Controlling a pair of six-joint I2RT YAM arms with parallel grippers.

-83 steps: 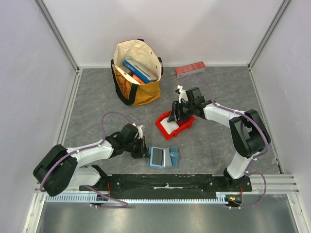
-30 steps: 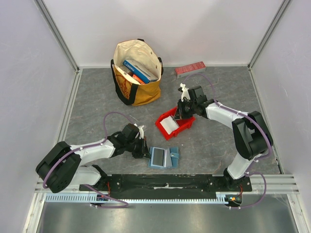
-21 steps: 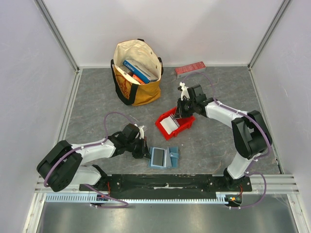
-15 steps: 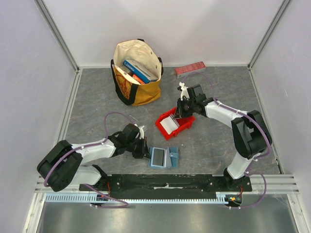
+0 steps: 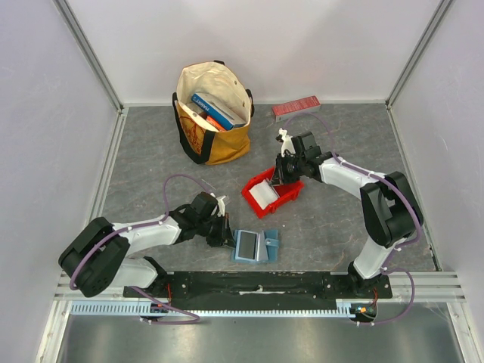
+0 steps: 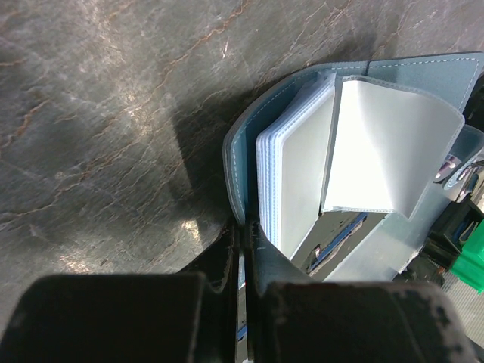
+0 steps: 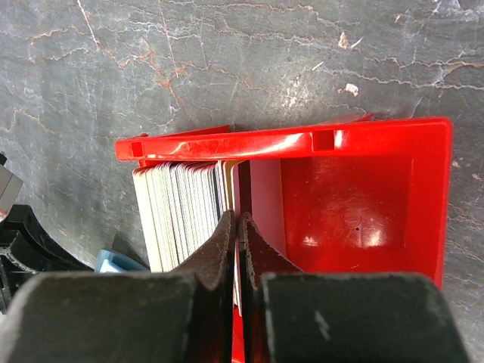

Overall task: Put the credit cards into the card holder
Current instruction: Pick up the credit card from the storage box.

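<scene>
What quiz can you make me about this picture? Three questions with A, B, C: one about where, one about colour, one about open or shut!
1. Where do the credit cards stand?
A in a bowl
B in the red bin
C on a plate
2. What colour is the card holder on the outside?
A yellow
B pink
C teal-blue
3. How is the card holder?
A lying open
B folded shut
C rolled up
Answers: 1 B, the stack stands on edge at one end of the bin; 2 C, its cover is teal-blue; 3 A, its clear sleeves fan out.
</scene>
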